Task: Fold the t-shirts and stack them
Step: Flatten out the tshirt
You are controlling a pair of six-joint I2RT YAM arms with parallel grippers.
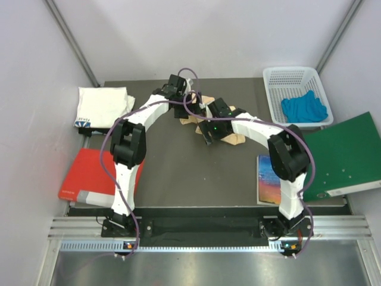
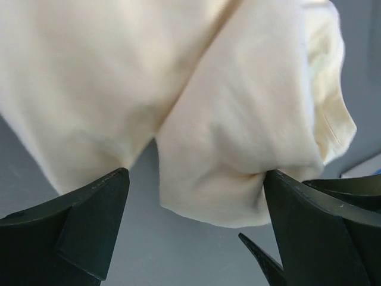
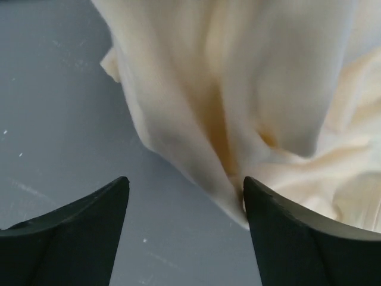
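Note:
The pale peach-yellow t-shirt (image 1: 234, 139) lies crumpled at the middle back of the dark table, mostly hidden under both wrists. My left gripper (image 1: 186, 113) is open over it. In the left wrist view its jaws (image 2: 195, 173) straddle a hanging fold of the peach cloth (image 2: 238, 119), and the right finger (image 2: 309, 226) touches that fold. My right gripper (image 1: 206, 137) is open too. In the right wrist view (image 3: 186, 179) a bunched edge of the same cloth (image 3: 238, 107) rests against its right finger (image 3: 292, 238). The white t-shirt (image 1: 102, 105) lies folded at the back left, its dark-blue print at the near edge.
A white basket (image 1: 274, 77) holding a blue cloth (image 1: 304, 108) stands at the back right. A green folder (image 1: 345, 155) lies at the right, a colourful book (image 1: 267, 179) beside my right arm, and a red folder (image 1: 89, 173) at the left.

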